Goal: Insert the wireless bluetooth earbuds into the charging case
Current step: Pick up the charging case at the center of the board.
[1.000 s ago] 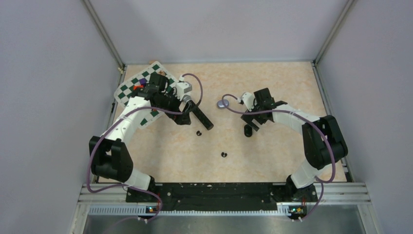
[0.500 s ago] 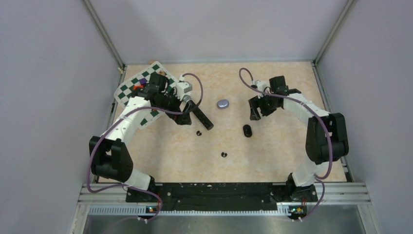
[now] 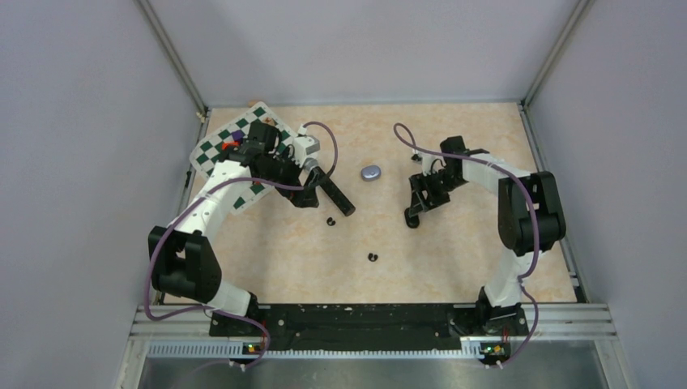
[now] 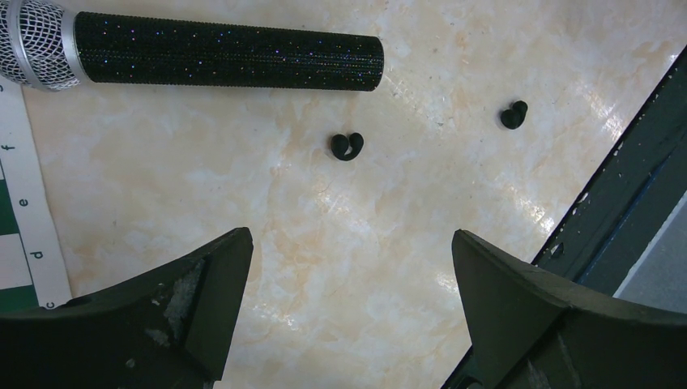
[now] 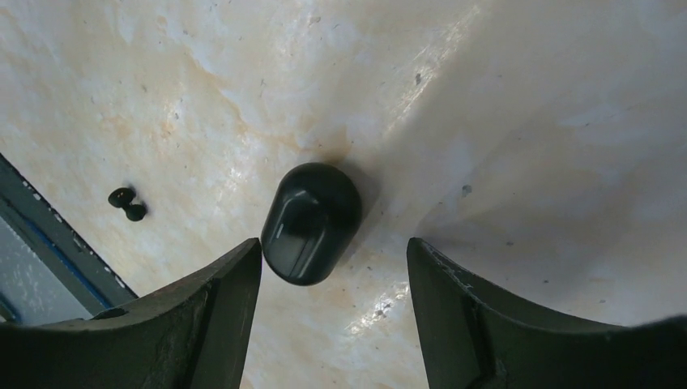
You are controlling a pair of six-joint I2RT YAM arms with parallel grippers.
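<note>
The right gripper (image 5: 332, 251) is found with its jaws parted, straddling the black charging case (image 5: 312, 223), which lies with its lid shut on the marble-patterned table (image 3: 454, 267). A gap is seen at the right finger, so no clamp is established. In the overhead view this case is placed at 4 o'clock of the table's centre. One black earbud (image 3: 373, 258) is recorded at 7 o'clock of it, well apart. A second black earbud (image 3: 330, 220) is noted at 6 o'clock of the microphone (image 3: 328, 188), near its butt end. Both are seen loose on the table. A pale oval case (image 3: 371, 172) is observed at 11 o'clock of the black one. The left gripper (image 4: 352, 243) is released, jaws fully spread and nothing held, above the table beside the chessboard (image 3: 212, 150).
</note>
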